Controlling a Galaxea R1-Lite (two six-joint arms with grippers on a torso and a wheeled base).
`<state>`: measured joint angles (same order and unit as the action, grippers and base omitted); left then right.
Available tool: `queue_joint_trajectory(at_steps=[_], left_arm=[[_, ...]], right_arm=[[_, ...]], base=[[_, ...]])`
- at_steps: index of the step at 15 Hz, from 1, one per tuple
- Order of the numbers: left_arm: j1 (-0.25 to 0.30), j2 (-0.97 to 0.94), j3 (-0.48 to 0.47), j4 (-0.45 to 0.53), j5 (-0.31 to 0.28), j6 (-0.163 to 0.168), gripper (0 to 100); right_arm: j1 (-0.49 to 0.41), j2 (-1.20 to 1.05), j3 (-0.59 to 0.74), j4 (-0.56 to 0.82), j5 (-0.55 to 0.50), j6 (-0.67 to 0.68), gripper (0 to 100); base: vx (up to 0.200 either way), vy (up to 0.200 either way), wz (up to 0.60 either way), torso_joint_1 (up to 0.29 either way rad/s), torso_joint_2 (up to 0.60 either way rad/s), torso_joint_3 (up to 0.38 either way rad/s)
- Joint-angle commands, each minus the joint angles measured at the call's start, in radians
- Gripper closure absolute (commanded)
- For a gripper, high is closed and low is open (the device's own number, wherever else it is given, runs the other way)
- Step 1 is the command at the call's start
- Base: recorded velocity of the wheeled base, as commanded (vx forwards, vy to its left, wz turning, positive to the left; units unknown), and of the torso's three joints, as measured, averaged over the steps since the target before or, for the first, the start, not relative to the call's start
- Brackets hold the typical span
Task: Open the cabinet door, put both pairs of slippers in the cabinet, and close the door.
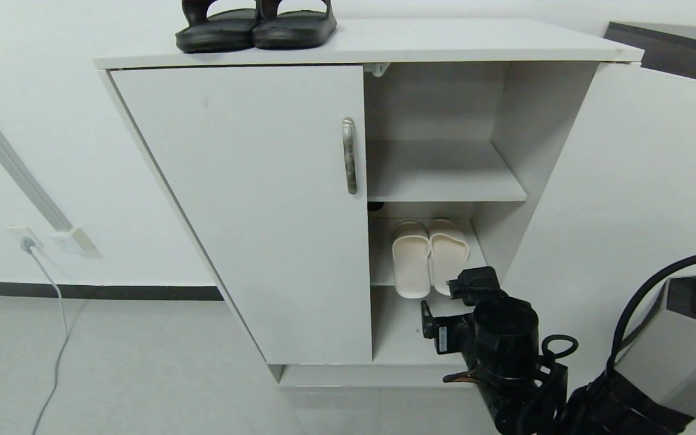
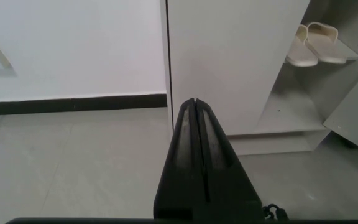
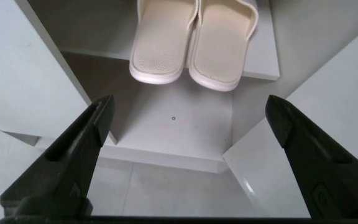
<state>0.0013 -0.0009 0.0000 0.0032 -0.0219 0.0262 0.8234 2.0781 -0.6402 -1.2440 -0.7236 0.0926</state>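
Cabinet (image 1: 444, 42) in white stands against the far wall. Its right door (image 1: 626, 181) is swung open toward the near side, and its left door (image 1: 245, 211) is closed, with a metal handle (image 1: 350, 156) at its right edge. The black slippers (image 1: 257, 27) sit side by side on the cabinet's top, at the left. The white slippers (image 1: 429, 257) lie as a pair on the lower shelf (image 1: 381, 266) in the open right half, heels toward the near edge. The right claw (image 3: 188, 118) is spread wide and holds nothing, just in front of and below the white pair. The left claw (image 2: 195, 102) is pressed closed and empty, above the floor (image 2: 73, 162), facing the closed door.
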Motion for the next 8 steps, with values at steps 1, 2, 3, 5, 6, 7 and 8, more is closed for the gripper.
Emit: queue_joint_trajectory(at_steps=[1,2,3,5,6,7,8], left_arm=[[0.000,0.001,0.000,0.000,-0.001,0.000,100],[0.000,0.001,0.000,0.000,-0.001,0.000,100],[0.000,0.001,-0.002,0.001,-0.001,0.000,100],[0.000,0.001,-0.002,0.000,-0.001,0.000,100],[0.000,0.001,0.000,0.001,-0.001,0.000,100],[0.000,0.001,0.000,0.001,-0.001,0.000,100],[0.000,0.001,0.000,0.000,-0.001,0.000,100]], right_arm=[[0.000,-0.007,0.002,-0.002,-0.002,-0.001,0],[0.002,-0.015,0.004,0.000,-0.016,-0.004,0],[0.002,-0.016,0.004,0.000,-0.019,-0.008,0],[0.002,-0.018,0.005,0.000,-0.020,-0.010,0],[0.003,-0.018,0.005,0.000,-0.020,-0.008,0],[0.002,-0.018,0.005,-0.002,-0.022,-0.010,0],[0.002,-0.018,0.008,-0.005,-0.022,-0.010,0]], base=[[0.000,0.000,0.00,-0.002,0.00,0.129],[0.000,0.000,0.00,-0.007,0.00,0.144],[0.000,0.000,0.00,0.002,0.00,0.183],[0.000,0.000,0.00,0.005,0.00,0.195],[0.000,0.000,0.00,0.002,0.00,0.203],[0.000,0.000,0.00,0.002,0.00,0.203],[0.000,0.000,0.00,0.002,0.00,0.212]])
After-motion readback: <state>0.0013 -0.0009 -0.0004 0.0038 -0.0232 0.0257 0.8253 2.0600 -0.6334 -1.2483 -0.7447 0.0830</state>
